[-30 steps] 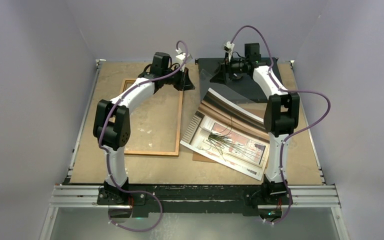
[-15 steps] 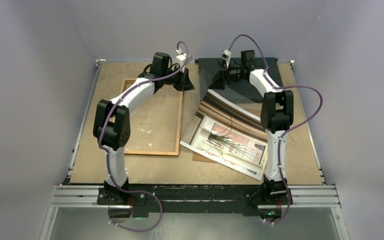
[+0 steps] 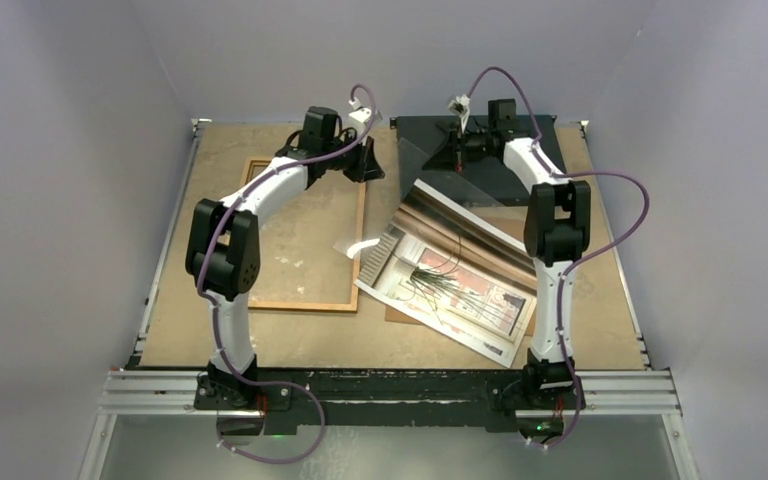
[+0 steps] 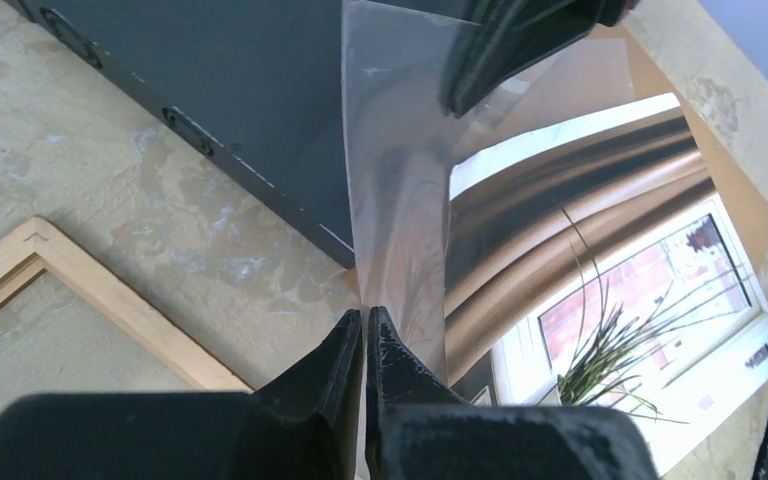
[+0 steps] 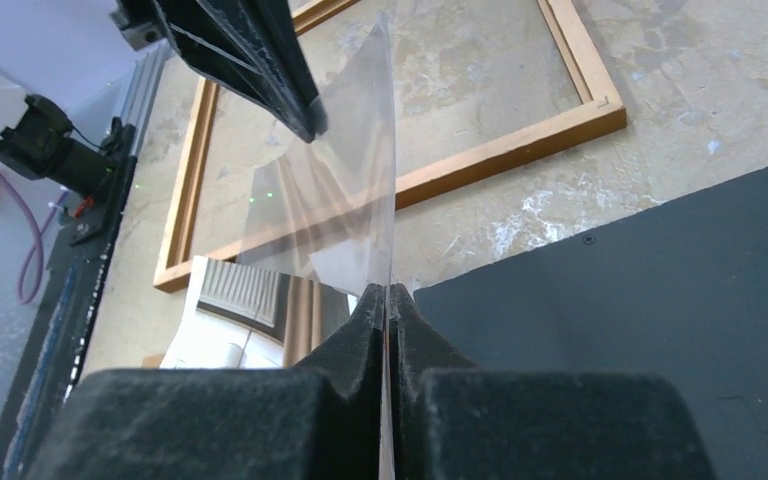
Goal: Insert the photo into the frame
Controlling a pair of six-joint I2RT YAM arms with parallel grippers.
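Note:
The photo (image 3: 460, 290), a glossy print of a building with dark grass lines, lies face up and askew right of centre on the table. The frame (image 3: 305, 303), thin orange-brown wood, lies flat to the left. A thin clear sheet (image 4: 400, 200) stands on edge between both grippers, above the photo's far corner. My left gripper (image 3: 368, 168) is shut on one edge of the sheet (image 5: 350, 180), by the frame's far right corner. My right gripper (image 3: 452, 160) is shut on the opposite edge, over the black box. Through the sheet I see the frame (image 5: 500, 150) and the photo (image 4: 640, 290).
A flat black box (image 3: 500, 175) lies at the back right, partly under the right arm. A brown hardboard sheet (image 3: 397, 315) lies under the photo with only its edges showing. Purple cables loop above both arms. Walls close in on three sides.
The right gripper closed on the clear sheet's edge. The photo's near end slid slightly left. The left arm stayed put, still shut.

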